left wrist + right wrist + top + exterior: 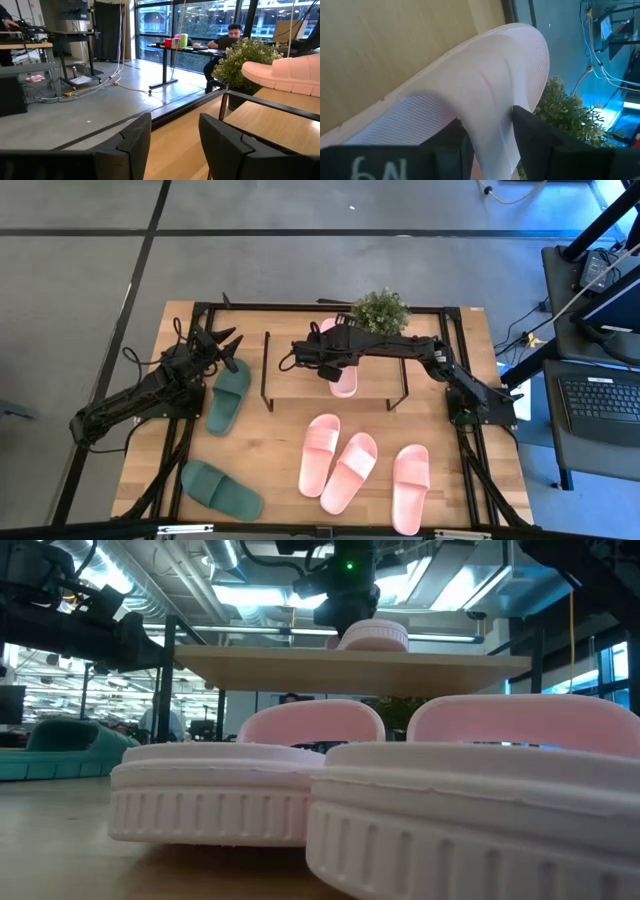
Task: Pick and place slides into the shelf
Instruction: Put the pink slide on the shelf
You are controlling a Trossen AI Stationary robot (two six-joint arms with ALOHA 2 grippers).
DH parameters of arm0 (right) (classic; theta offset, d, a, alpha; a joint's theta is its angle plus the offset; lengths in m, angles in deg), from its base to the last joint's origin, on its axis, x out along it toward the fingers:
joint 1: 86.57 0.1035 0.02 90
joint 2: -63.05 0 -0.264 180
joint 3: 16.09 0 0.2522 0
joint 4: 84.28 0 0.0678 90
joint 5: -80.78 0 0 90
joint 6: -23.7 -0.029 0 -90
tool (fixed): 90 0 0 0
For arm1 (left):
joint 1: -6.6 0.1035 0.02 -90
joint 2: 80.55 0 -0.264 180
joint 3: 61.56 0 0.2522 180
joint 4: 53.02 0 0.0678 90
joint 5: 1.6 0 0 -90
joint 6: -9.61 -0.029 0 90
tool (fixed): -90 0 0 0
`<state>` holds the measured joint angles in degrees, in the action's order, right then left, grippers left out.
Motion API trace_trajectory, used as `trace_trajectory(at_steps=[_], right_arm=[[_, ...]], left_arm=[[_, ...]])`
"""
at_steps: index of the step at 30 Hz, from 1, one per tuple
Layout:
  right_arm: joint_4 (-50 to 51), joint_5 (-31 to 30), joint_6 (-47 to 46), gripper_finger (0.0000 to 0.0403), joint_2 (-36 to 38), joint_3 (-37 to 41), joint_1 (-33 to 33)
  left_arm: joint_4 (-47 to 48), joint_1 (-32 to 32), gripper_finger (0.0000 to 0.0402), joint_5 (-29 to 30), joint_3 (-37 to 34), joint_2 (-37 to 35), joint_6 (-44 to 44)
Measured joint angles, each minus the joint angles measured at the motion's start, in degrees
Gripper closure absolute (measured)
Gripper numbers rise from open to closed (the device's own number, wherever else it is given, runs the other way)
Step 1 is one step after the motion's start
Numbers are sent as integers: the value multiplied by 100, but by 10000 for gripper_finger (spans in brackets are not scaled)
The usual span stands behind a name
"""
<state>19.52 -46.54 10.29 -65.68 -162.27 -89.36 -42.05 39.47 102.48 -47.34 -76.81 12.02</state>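
The shelf stands at the table's middle. One light pink slide lies on its wood top board. My right gripper reaches in from the right and is shut on this slide. My left gripper hovers open at the table's left, just beyond the toe of a dark green slide that lies flat on the table. The second green slide lies near the front left. Three more pink slides lie flat on the table in front of the shelf. My right gripper pinches the pink slide's wide strap between its two fingers, one finger on the strap's outside and the other tucked under it. The fingers come from above, pointing down. The slide's sole sits on the shelf's top board.
A small potted plant stands behind the shelf's far right corner, close to my right arm. Black frame rails run along the table's edges. Desks, cables and a seated person show in the room beyond the table.
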Motion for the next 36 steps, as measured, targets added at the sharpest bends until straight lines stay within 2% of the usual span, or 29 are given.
trace_trajectory(at_steps=[6,9,18,23,36], right_arm=[[-2,2,-126,275,0,0,4],[-4,3,-123,258,0,0,4],[-7,8,-135,131,0,0,4],[-4,-12,-129,86,0,0,2],[-4,-13,-49,76,0,0,2]], left_arm=[[-1,1,243,-2,1,1,0],[-2,0,243,-2,-1,1,0],[0,2,243,-2,1,0,0],[-2,2,243,-2,1,1,0],[0,0,243,-2,1,1,0]])
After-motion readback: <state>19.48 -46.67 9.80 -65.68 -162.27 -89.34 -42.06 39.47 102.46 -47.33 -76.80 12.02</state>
